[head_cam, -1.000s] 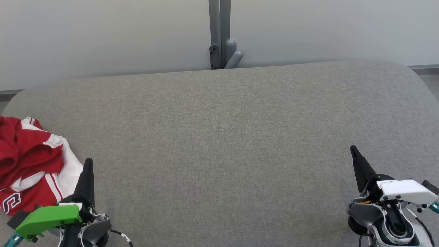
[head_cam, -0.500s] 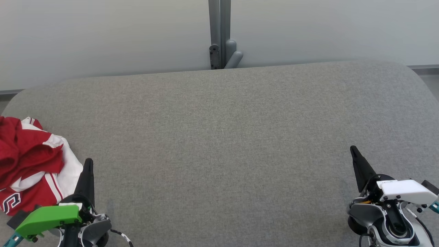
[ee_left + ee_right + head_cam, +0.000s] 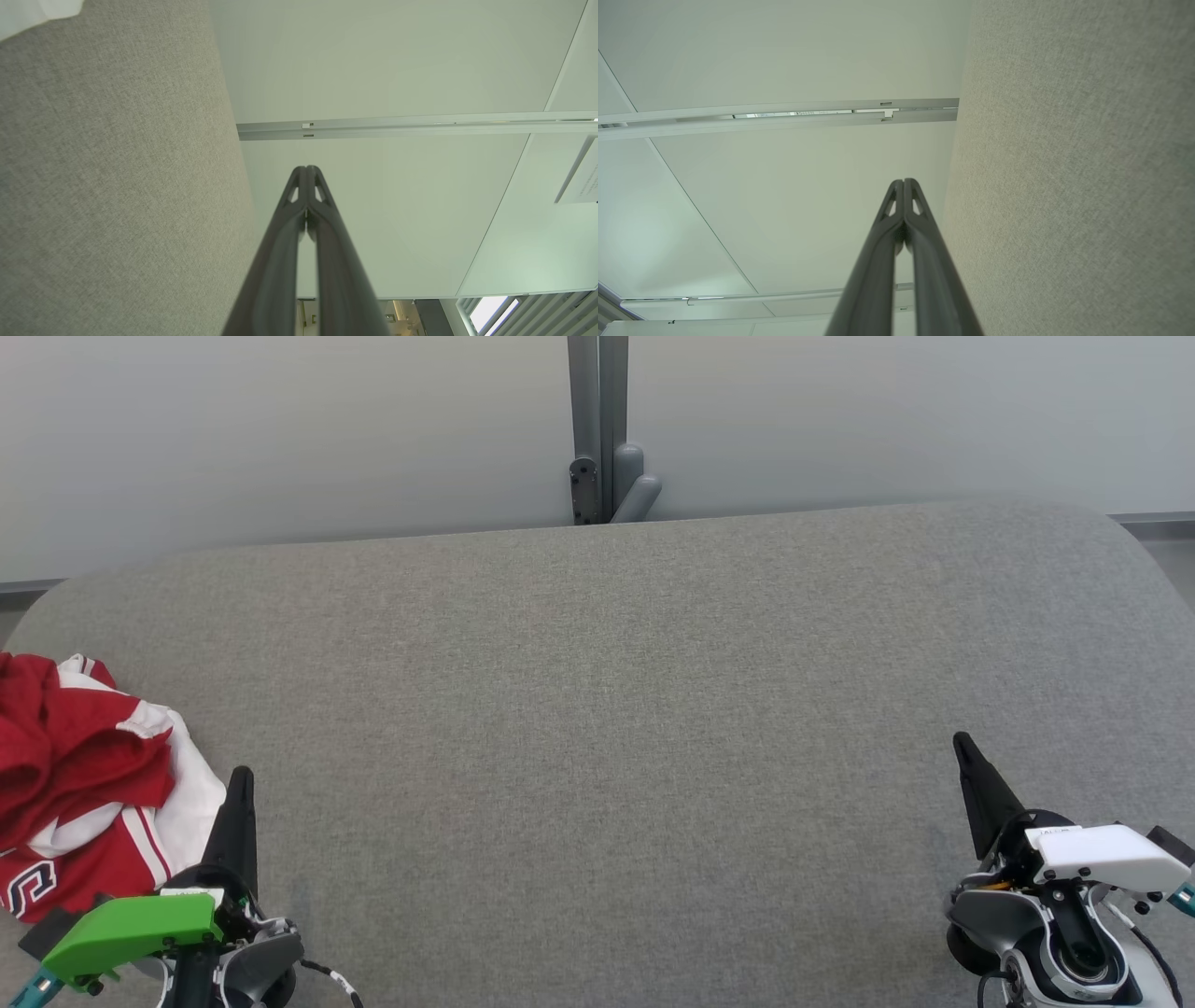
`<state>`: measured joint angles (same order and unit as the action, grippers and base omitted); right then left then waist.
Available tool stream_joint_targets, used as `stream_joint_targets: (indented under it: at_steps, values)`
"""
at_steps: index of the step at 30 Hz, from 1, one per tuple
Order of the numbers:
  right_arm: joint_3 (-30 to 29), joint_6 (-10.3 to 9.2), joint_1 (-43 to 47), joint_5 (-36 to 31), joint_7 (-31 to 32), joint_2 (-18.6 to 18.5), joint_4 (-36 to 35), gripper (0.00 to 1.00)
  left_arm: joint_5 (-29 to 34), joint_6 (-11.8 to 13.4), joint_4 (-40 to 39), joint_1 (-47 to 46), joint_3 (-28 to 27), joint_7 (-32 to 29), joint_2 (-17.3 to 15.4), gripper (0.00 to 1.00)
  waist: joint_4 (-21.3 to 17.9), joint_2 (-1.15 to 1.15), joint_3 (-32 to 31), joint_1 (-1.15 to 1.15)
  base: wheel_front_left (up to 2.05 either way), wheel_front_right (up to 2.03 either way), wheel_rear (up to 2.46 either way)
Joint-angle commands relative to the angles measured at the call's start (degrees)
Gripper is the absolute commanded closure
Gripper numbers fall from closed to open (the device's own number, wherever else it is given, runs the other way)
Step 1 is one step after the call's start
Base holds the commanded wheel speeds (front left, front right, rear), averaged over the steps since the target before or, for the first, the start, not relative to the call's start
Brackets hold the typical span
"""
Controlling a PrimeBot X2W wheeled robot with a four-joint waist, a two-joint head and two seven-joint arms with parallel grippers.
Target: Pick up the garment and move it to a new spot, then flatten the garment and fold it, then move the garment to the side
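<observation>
A crumpled red and white garment lies at the near left edge of the grey fabric table. The left claw, its 2 fingers pressed together, sits just right of the garment. The right claw, likewise closed, is at the near right, well apart from it. A grey post stands against the pale wall beyond the far edge.

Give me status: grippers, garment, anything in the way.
Left gripper shut, empty. Right gripper shut, empty. Garment crumpled at grey surface's left end. Nothing in the way.

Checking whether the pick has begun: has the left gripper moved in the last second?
No. The left gripper sits shut at the same spot beside the garment.
</observation>
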<state>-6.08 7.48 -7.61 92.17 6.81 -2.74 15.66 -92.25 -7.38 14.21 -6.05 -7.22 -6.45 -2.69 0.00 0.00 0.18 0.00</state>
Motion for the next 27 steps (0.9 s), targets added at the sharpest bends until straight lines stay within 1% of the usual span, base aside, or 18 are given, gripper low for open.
stream_joint_targets:
  at_steps: [1, 27]
  values:
    - [0.0, 0.02, -0.5, 0.3, 0.1, -0.3, -0.2, 1.0, -0.1, -0.3, -0.2, -0.7, 0.0, 0.1, -0.4, 1.0, 0.0, 0.0, 0.0, 0.0, 0.0, 0.0, 0.0]
    - [0.0, 0.03, -0.5, 0.3, 0.1, -0.3, -0.2, 1.0, -0.1, -0.3, -0.2, -0.7, 0.0, 0.1, -0.4, 1.0, 0.0, 0.0, 0.0, 0.0, 0.0, 0.0, 0.0]
